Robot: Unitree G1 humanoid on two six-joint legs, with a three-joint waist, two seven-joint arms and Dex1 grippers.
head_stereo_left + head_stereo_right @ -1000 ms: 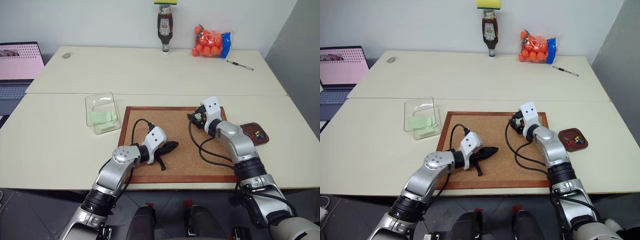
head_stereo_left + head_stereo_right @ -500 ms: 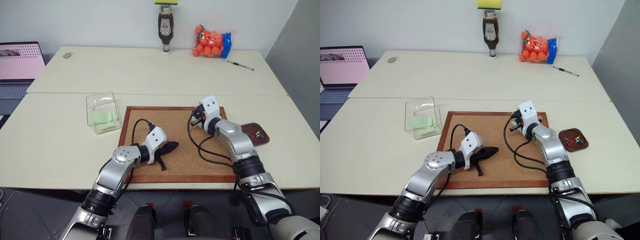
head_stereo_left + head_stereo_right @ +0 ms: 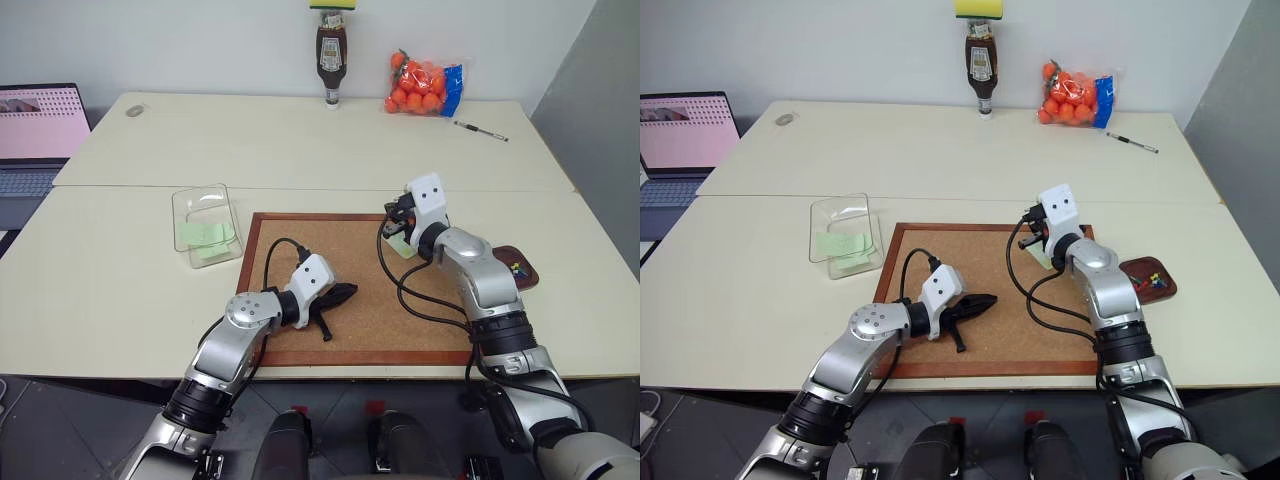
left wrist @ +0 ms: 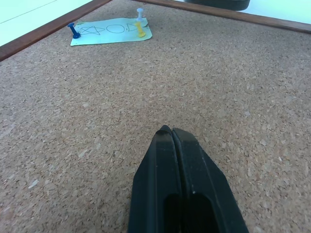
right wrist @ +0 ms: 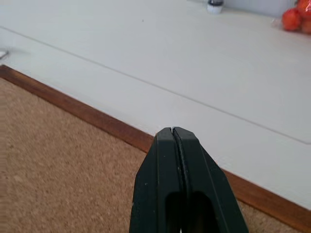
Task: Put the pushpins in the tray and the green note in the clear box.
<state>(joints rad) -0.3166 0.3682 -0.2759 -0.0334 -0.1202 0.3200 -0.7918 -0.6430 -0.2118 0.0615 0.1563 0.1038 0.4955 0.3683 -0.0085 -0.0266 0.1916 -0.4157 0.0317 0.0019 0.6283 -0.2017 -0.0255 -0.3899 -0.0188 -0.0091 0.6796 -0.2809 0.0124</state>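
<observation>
The green note (image 4: 109, 33) lies flat in the far right corner of the corkboard (image 3: 350, 250), with a blue pushpin (image 4: 73, 30), a pale one (image 4: 140, 10) and a yellow one (image 4: 141, 30) stuck in it. My right gripper (image 3: 394, 214) hovers just above that note (image 3: 400, 248); its fingers (image 5: 172, 141) are shut and no pin shows between them. My left gripper (image 3: 342, 293) rests shut on the middle of the board. The dark brown tray (image 3: 503, 256), right of the board, holds several coloured pushpins (image 3: 514, 268). The clear box (image 3: 205, 225), left of the board, holds green paper.
A sauce bottle (image 3: 329, 55), a bag of oranges (image 3: 425, 85) and a pen (image 3: 480, 130) sit along the table's far side. An open laptop (image 3: 35, 130) stands at the left. The near table edge runs just below the corkboard frame (image 3: 300, 357).
My right gripper has closed and lifted off the board's far right corner, so the green note under it now shows. The left arm has stayed still.
</observation>
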